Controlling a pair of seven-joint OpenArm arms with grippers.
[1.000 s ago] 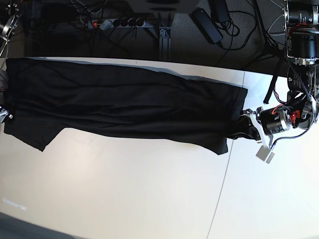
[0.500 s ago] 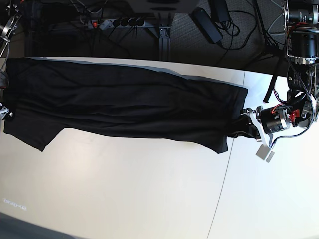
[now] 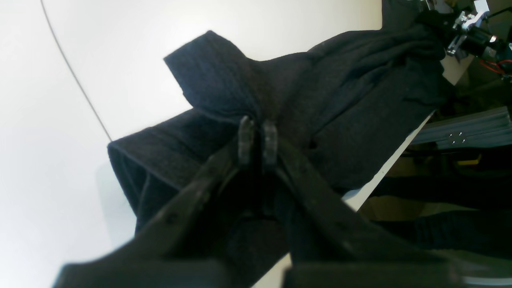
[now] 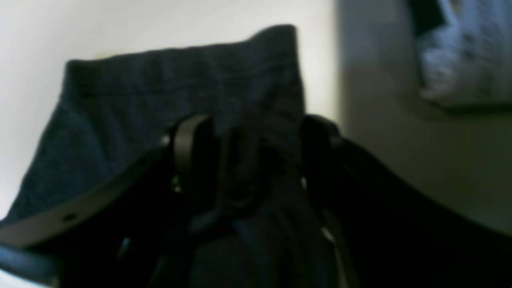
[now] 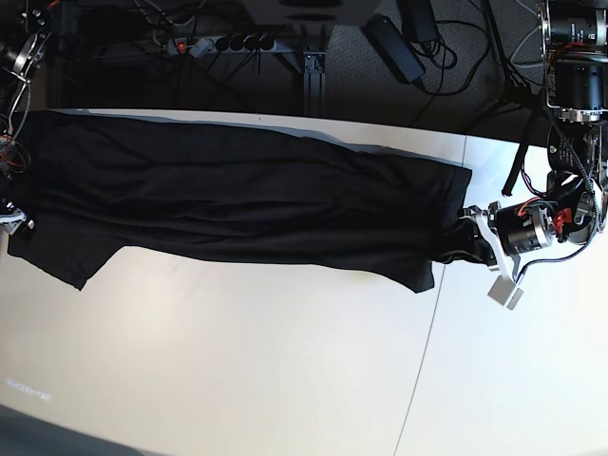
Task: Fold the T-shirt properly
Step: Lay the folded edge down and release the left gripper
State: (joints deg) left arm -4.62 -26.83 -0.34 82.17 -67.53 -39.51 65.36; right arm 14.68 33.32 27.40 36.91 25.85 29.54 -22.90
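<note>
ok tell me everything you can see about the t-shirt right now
The T-shirt is plain black, soft-looking fabric, stretched lengthwise into a long creased band across the far half of the white table. One end narrows to a point near the table's seam. The left gripper is shut on that end, with a stitched hem showing beside it. At the opposite end, fabric with a hem lies between the right gripper jaws, which stand wide. No neck band is visible.

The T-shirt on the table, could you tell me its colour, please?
Plain black T-shirt, clearest in the base view.
</note>
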